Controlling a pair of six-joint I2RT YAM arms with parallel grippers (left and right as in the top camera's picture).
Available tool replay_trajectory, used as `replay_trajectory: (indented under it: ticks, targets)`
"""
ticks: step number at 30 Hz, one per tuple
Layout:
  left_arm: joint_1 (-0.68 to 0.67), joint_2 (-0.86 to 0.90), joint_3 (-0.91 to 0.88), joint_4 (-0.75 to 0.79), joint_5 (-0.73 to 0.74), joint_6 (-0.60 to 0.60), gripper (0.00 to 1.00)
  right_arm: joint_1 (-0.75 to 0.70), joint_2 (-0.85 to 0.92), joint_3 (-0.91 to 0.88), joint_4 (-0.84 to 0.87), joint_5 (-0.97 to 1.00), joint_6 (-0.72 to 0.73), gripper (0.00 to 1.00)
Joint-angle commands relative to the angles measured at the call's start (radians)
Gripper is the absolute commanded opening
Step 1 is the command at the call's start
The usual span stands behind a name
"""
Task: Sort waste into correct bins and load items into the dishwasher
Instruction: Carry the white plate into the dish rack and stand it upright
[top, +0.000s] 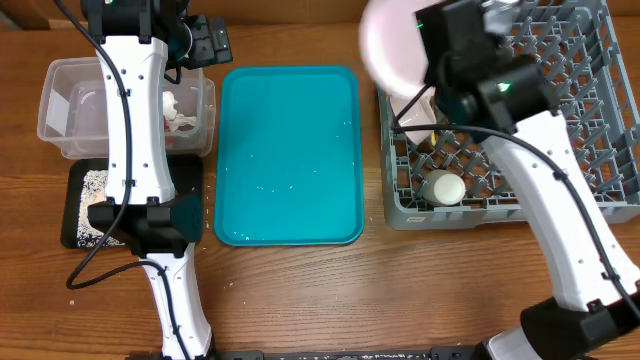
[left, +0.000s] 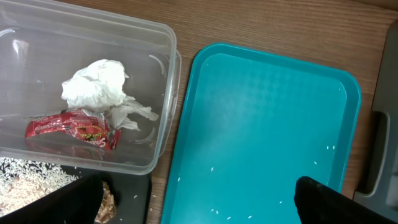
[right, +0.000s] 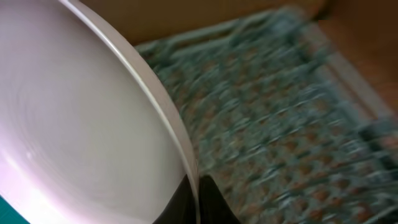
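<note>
- I am pinching the round plate (right: 81, 124) by its rim with my right gripper (right: 198, 198). The jaws are clamped tight on the edge, with nothing else between them.
- The plate is hanging clear of the table. Its pale face is spreading out to the left of my fingers, and its rim is running up and away from the grip.
- The grey dish rack (top: 450, 217) is lying beneath and beyond my fingertips, blurred in the wrist view. Seen from above, I am carrying the plate over the rack's far left corner.
- I am judging this plate as stiff, smooth and probably slick, and likely to chip or crack if it knocks against the pegs.
- Most of its weight is sitting out past my grip, so it is levering on a thin pinch. The rim looks like the right place to hold it for sliding it edge-first between pegs, but the bite needs to be deep and firm.
- A small white cup (top: 445, 187) is sitting in the rack below my right gripper, nearer my base.
- My left gripper (left: 199, 204) is spread wide and is holding nothing.
- The teal tray (left: 267, 124) is lying directly under that open gap, with a few stray rice grains on it.
- The clear tub (left: 168, 93) is sitting just left of my left fingers, with crumpled white paper (left: 96, 84) and a red wrapper (left: 71, 127) inside.
</note>
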Motion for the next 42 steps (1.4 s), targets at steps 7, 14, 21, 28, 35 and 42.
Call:
replay_trajectory:
  ticks: [7,14,21,28,35,42]
  targets:
    - [0.005,-0.01,-0.003,0.002,0.008,-0.006,1.0,-0.153,0.161,-0.008,0.115,0.321,-0.087,0.04]
    - [0.005,-0.01,-0.003,0.002,0.008,-0.006,1.0,-0.204,0.266,-0.008,0.207,0.314,-0.086,0.04]
    - [0.005,-0.01,-0.003,0.002,0.008,-0.006,1.0,-0.203,0.346,-0.008,0.204,0.313,-0.086,0.04]
    - [0.005,-0.01,-0.003,0.002,0.008,-0.006,1.0,-0.203,0.378,-0.014,0.185,0.253,-0.079,0.04]
    - [0.005,-0.01,-0.003,0.002,0.008,-0.006,1.0,-0.184,0.378,-0.014,0.146,0.086,-0.079,0.04]
    - [0.005,-0.01,-0.003,0.002,0.008,-0.006,1.0,-0.174,0.365,-0.005,0.132,0.069,-0.079,0.76]
